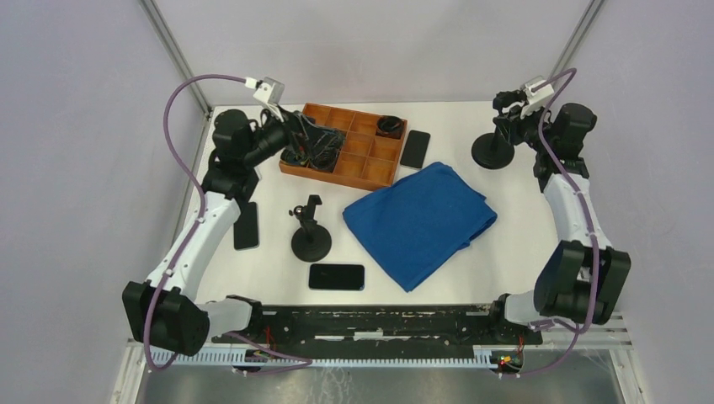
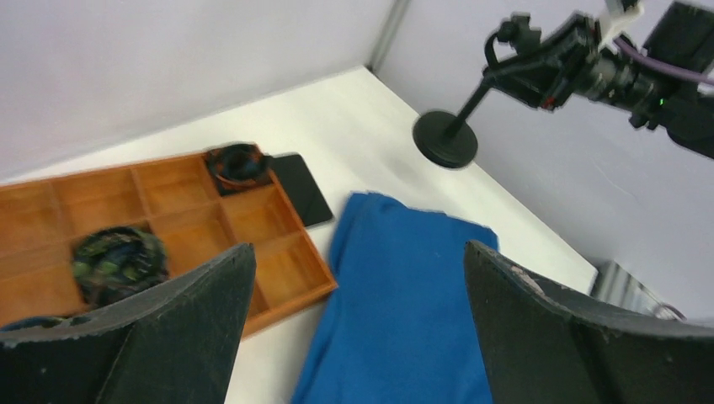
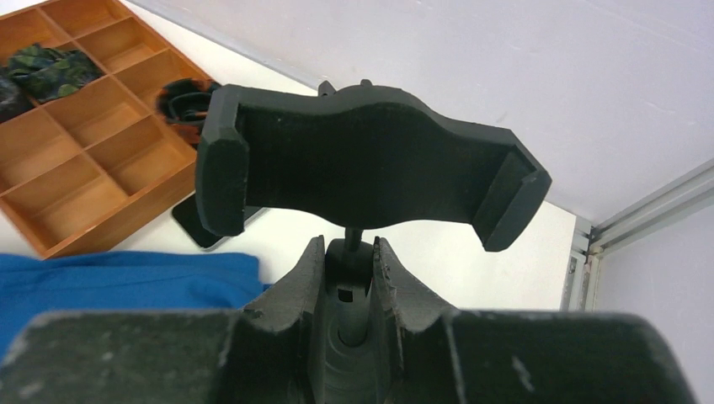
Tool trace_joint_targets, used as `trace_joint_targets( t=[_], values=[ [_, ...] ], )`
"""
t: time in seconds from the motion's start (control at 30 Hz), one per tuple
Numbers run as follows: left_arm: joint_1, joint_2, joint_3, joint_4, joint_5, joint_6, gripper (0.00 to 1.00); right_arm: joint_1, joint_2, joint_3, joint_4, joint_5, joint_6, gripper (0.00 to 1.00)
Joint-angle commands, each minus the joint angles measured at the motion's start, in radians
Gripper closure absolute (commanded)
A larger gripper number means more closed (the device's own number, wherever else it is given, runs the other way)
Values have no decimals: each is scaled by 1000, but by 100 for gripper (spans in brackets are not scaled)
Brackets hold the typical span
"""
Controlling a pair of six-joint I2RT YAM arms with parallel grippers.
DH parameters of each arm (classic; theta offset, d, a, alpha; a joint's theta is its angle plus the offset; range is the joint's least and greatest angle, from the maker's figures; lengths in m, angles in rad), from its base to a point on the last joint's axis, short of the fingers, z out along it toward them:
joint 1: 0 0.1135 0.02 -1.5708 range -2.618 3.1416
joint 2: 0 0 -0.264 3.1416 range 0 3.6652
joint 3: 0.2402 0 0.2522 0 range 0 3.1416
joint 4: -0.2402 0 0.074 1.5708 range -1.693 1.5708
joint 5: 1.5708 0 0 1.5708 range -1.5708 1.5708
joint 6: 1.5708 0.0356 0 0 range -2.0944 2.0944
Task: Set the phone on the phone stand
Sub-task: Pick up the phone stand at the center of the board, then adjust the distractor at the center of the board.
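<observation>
A: R gripper [image 3: 348, 269]?
B: Pinched on phone stand [image 3: 362, 160] stem, far-right corner.
A: L gripper [image 2: 355, 252]?
B: Wide, holding nothing, over tray [image 1: 370, 168].
A: Phone [image 1: 337, 276]?
B: Flat on table [image 1: 505, 252], near front edge.

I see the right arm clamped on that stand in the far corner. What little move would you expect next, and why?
Probably the left gripper, open and empty, should dip toward the phone lying beside the tray. The right gripper is shut on the stem of the phone stand, whose cradle is bare, so a phone is what's missing.
</observation>
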Motion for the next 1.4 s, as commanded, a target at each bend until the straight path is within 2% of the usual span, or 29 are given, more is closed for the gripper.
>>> trace_joint_targets(
  t=[0.0, 0.13, 0.27, 0.37, 0.5, 0.73, 0.87, 0.9, 1.0, 1.03, 1.1, 1.37],
  values=[
    [-175, -78, 57, -119, -133, 52, 3, -3, -161, -36, -101, -53, -28, 100],
    [-427, -92, 109, -265, -338, 78, 7, -3, -260, -94, -182, -65, -16, 100],
    [-627, -65, 86, -327, -524, 27, 13, -14, -354, -202, -163, -80, -2, 100],
    [-797, 11, 90, -380, -693, 31, 14, -33, -391, -255, -146, -76, -6, 100],
    [-924, 167, 113, -396, -805, 29, 14, -81, -407, -286, -135, -102, 14, 100],
    [-970, 512, 214, -399, -851, 53, 14, -152, -413, -266, -170, -115, 4, 100],
    [-970, 643, 301, -395, -841, 48, 15, -175, -416, -242, -200, -115, 0, 100],
    [-970, 669, 320, -395, -844, 46, 18, -177, -417, -240, -204, -118, -1, 100],
    [-968, 740, 391, -432, -874, 34, 40, -184, -416, -236, -212, -124, -2, 100],
    [-969, 763, 412, -451, -894, 33, 53, -185, -417, -234, -215, -126, -3, 100],
    [-967, 797, 445, -490, -932, 33, 64, -187, -416, -231, -219, -130, -3, 100],
    [-921, 868, 483, -557, -849, 37, 69, -190, -412, -205, -237, -132, -2, 100]
  ],
)
